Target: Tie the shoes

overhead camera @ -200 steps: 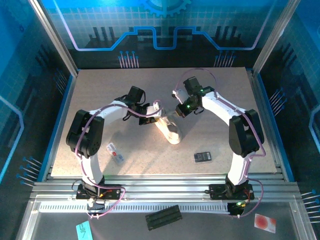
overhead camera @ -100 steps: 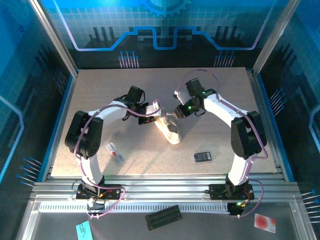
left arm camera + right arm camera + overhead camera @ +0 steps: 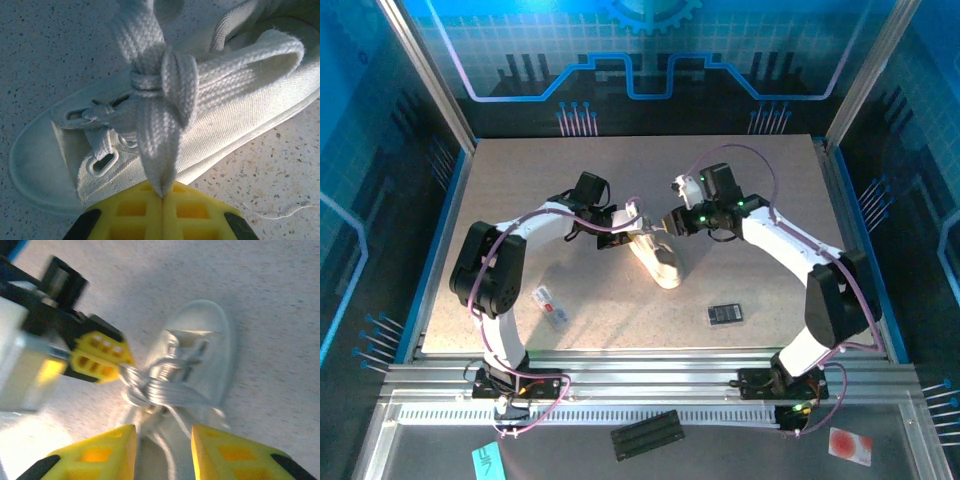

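Observation:
The white sneaker (image 3: 660,262) lies in the middle of the table, heel toward the arms' bases. Its pale laces are drawn into a knot (image 3: 160,75) with a loop reaching to each side. My left gripper (image 3: 162,197) is shut on the end of one lace loop, and it sits just left of the shoe's top (image 3: 632,222). My right gripper (image 3: 162,450) stands open over the shoe (image 3: 200,355), fingers to either side of the knot (image 3: 150,390), holding nothing. The left gripper's yellow fingers (image 3: 97,360) show in the right wrist view.
A small black device (image 3: 725,314) lies on the table right of the shoe. A flat white-and-red packet (image 3: 550,306) lies near the left arm's base. The table's metal front rail (image 3: 640,370) runs below them.
My right gripper has opened and let go of the lace, and its arm has swung out to the right. The left gripper keeps its grip and place.

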